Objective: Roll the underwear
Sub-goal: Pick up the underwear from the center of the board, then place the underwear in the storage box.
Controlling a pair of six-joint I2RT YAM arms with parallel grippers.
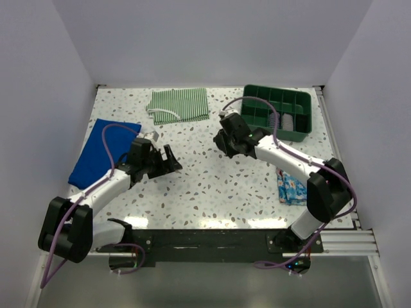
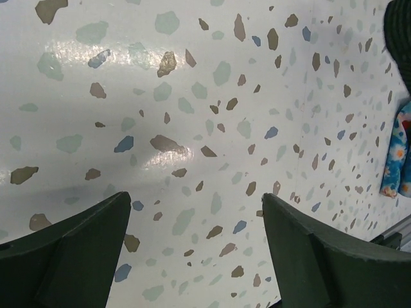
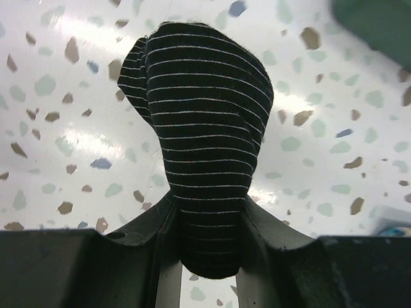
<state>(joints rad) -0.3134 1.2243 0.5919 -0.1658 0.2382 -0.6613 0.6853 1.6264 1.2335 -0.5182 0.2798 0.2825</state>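
The underwear (image 3: 205, 128) is black soft fabric with thin white stripes, bunched into a hanging bundle. My right gripper (image 3: 209, 218) is shut on its lower end and holds it above the speckled table. In the top view the right gripper (image 1: 229, 138) is at mid-table, left of the green tray, and the fabric shows as a dark lump (image 1: 221, 142) under it. My left gripper (image 1: 168, 160) is open and empty over bare table, left of centre; its fingers (image 2: 77, 244) stand wide apart in the left wrist view.
A green compartment tray (image 1: 308, 119) stands at the back right. A green-and-white striped cloth (image 1: 180, 104) lies at the back middle. A plain blue cloth (image 1: 103, 153) lies at the left. A blue floral cloth (image 1: 291, 186) lies at the right, also in the left wrist view (image 2: 398, 154).
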